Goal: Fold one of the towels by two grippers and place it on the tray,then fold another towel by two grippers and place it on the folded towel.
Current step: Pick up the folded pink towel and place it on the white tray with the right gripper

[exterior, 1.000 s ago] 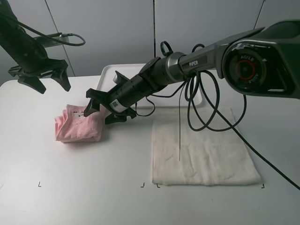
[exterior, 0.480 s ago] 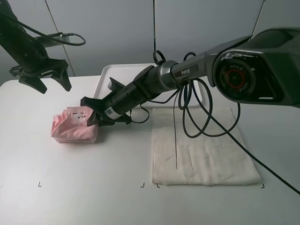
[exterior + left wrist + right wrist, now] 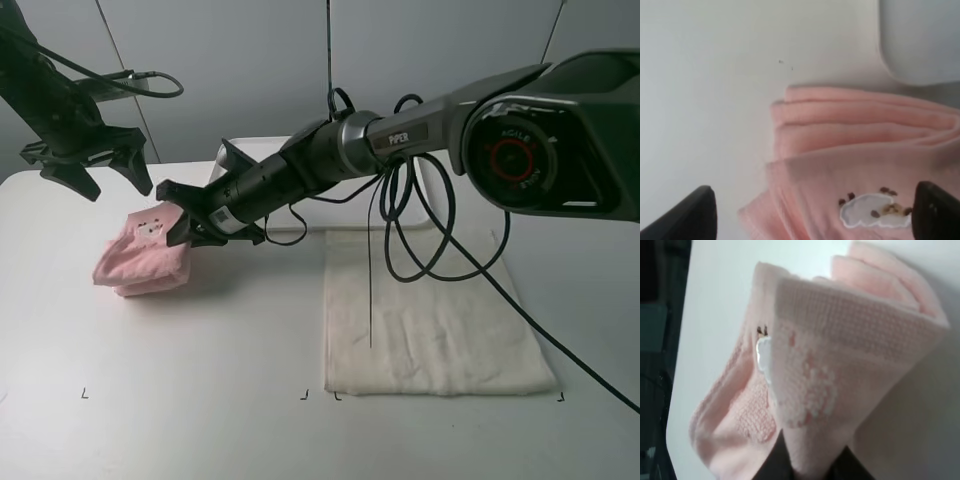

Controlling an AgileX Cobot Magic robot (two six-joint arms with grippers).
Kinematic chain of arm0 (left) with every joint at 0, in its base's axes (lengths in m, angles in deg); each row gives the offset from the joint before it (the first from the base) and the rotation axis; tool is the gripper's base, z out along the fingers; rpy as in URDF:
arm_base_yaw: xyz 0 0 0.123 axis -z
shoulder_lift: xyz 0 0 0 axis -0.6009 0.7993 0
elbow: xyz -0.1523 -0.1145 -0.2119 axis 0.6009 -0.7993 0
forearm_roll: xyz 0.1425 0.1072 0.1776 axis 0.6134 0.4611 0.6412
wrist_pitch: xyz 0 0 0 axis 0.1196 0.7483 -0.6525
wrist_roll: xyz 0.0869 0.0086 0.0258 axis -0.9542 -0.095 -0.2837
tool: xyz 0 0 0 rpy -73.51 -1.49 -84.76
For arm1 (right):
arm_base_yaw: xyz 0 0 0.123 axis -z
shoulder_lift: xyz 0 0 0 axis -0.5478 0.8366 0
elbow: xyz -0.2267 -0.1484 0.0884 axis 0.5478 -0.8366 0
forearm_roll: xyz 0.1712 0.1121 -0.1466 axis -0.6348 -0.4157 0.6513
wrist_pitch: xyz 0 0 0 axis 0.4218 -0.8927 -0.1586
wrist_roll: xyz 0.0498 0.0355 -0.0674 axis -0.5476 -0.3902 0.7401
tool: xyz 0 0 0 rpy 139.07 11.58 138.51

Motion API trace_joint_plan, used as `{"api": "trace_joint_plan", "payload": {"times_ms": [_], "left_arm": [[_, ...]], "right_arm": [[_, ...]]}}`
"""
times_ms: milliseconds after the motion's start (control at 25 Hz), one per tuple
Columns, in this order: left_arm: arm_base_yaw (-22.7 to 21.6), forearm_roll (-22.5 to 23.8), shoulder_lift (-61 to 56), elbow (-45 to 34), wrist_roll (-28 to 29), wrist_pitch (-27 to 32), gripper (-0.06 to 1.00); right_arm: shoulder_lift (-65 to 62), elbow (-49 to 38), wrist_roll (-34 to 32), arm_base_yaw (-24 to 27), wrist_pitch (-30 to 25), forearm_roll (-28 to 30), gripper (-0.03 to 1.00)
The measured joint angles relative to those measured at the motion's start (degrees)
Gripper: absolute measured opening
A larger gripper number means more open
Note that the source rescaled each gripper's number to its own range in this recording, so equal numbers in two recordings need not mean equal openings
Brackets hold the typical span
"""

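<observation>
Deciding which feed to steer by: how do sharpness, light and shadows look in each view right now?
Exterior high: even light, sharp, a soft shadow beside the pink towel. Left wrist: slightly soft throughout, the tray corner pale with little contrast. Right wrist: towel weave crisp up close, table blown out white.

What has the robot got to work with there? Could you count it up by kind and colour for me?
pink towel: 1
white towel: 1
tray: 1
Total: 3
</observation>
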Motion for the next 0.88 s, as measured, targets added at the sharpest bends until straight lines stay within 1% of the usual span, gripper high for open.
{"api": "trace_joint_plan", "payload": {"times_ms": [120,240,480,640,880], "left_arm": [[0.0,-0.4,0.0,0.0,0.0,0.5,0.99],[0.0,-0.5,0.0,0.0,-0.1,0.7,0.99],[0.0,-0.5,0.0,0.0,-0.2,1.0,0.99],[0.0,-0.5,0.0,0.0,-0.2,1.1,0.99],[0.0,-0.6,0.0,0.0,-1.2,1.7,0.99]], "right_arm": [[-1.3,1.0,-1.5,1.6,0.1,0.0,0.08],[-1.5,1.1,-2.3,4.5,0.2,0.0,0.08],[-1.5,1.1,-2.6,12.5,0.7,1.0,0.08],[-1.5,1.1,-4.3,17.0,2.9,6.5,0.08],[-1.5,1.1,-7.9,19.0,8.1,14.7,0.08]]}}
